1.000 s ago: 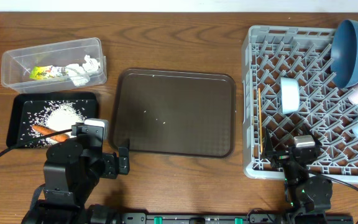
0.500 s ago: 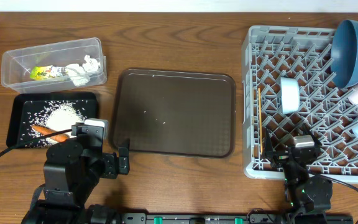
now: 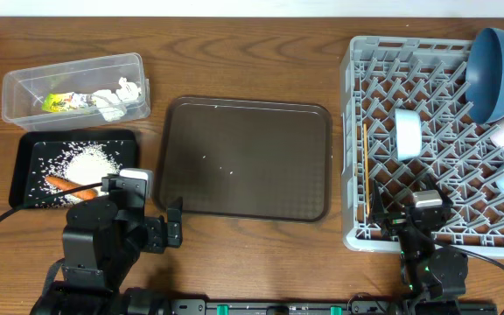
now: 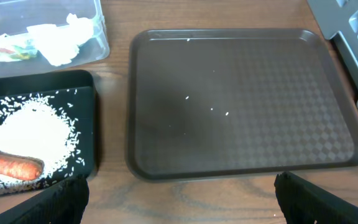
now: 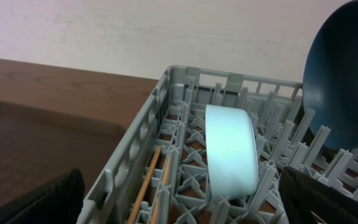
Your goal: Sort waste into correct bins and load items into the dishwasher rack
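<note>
Nearest, at the table edge: left hand spread wide, gripping nothing; right hand likewise wide and empty. Just beyond the left hand, stray rice grains on the brown tray, so probably left-arm work. Left of that, carrot in the black tray; farther, wrapper and paper in the clear tub. Right side: chopsticks lying near-to-far in the rack, beside the teal bowl. Bowl on edge clear from the right wrist; grains sharpest from the left wrist.
</note>
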Tool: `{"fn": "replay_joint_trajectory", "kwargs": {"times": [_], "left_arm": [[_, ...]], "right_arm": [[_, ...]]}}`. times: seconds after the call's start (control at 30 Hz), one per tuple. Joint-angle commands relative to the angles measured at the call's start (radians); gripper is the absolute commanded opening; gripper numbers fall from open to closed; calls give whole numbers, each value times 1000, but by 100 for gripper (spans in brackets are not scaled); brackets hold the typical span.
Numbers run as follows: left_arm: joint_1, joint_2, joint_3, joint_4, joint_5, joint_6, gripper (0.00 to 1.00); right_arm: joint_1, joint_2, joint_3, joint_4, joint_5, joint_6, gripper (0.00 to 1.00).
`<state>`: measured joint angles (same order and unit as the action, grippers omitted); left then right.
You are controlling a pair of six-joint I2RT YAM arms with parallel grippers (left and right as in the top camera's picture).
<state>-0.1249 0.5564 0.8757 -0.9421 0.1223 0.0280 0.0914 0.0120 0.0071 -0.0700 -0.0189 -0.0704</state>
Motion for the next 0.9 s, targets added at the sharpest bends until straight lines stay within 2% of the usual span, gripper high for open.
{"fn": "replay_joint_trajectory", "kwargs": {"times": [0.0, 0.13, 0.3, 0.57, 0.77, 0.87], "left_arm": [[2, 1, 1, -2, -39, 16, 98], [6, -40, -32, 5, -81, 16, 98], [27, -157, -170, 77, -90, 16, 98], [55, -395, -490, 325, -90, -9, 98], [57, -547, -715, 592, -90, -60, 98], [58, -554, -798, 763, -89, -68, 98]], "right_arm": [[3, -6, -2, -4, -8, -13, 99], [3, -6, -2, -4, -8, -13, 99], [3, -6, -2, -4, -8, -13, 99], [3, -6, -2, -4, -8, -13, 99], [3, -6, -2, -4, -8, -13, 99], [3, -6, -2, -4, -8, -13, 99]]}}
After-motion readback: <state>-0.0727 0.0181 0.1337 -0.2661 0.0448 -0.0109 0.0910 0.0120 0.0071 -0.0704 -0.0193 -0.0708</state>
